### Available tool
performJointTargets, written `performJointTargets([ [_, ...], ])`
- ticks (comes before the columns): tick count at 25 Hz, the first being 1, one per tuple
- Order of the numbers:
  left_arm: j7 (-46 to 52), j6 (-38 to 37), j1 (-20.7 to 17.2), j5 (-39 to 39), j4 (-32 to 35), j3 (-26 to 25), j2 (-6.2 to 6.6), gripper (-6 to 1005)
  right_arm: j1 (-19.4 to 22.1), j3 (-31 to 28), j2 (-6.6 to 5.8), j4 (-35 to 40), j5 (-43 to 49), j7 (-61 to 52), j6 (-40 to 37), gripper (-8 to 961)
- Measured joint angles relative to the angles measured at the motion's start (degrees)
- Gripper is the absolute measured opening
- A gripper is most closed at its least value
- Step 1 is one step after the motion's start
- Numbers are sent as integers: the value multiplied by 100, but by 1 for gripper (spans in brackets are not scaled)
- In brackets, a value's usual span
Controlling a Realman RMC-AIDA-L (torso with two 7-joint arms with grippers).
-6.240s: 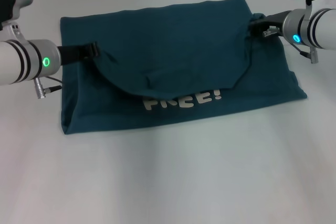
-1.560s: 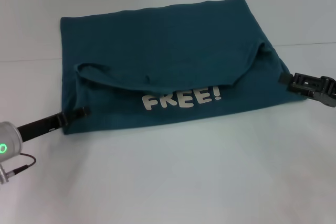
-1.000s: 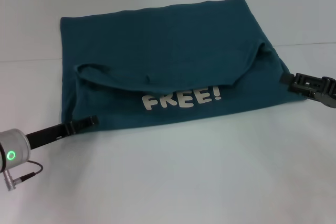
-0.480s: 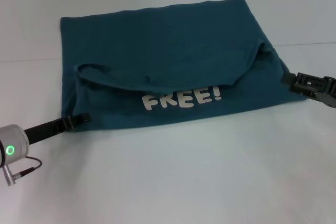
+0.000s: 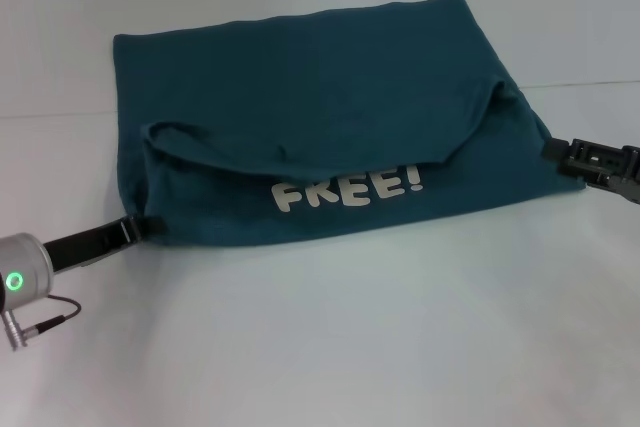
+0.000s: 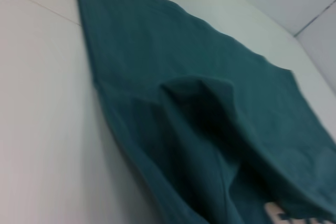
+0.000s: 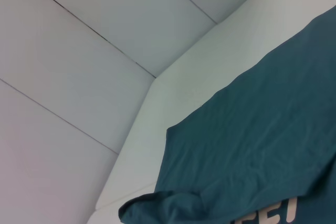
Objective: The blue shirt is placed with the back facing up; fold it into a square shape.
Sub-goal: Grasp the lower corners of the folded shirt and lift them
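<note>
Because the left end effector (image 5: 152, 226) met only the thin edge at the blue shirt's (image 5: 300, 77) near-left corner and the right end effector hovered open above the near-right corner, with finger positions impossible to tell, I judged the left could slip, dragging the limp cotton crooked. The shirt lay partly folded on the white surface (image 5: 350, 347), a soft matte rectangle with "FREE!" (image 5: 346, 190) showing below a curved flap.

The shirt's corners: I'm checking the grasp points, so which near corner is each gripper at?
The left gripper is at the blue shirt's near-left corner; the right gripper is at the near-right corner. Both far corners lie untouched.
</note>
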State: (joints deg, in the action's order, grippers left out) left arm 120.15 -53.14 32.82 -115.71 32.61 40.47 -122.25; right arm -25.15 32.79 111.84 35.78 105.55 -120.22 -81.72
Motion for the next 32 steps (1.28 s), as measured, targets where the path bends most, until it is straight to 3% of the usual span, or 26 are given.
performJointTargets([
  [4,356,-499,49,2,63,-118,141,39,-28,45,-126,42,203,-129,-11,669],
  [11,1025,-1100,223,1,198,-264,345,39,-534,36,-650,115,1554,-1180,265,669],
  [15,1077,-1090,300,1,195,-271,375,39,-742,34,-761,387,2223,-1543,595,668],
  [20,1088,-1062,328,2,170,-274,391,38,-1023,68,-729,445,2757,-1401,947,668],
  [27,1101,-978,320,45,154,-277,365,38,-1334,526,-413,447,3479,-1251,1735,667],
  [32,1103,-923,284,49,134,-277,337,38,-1517,638,-271,419,3921,-1369,2055,664],
])
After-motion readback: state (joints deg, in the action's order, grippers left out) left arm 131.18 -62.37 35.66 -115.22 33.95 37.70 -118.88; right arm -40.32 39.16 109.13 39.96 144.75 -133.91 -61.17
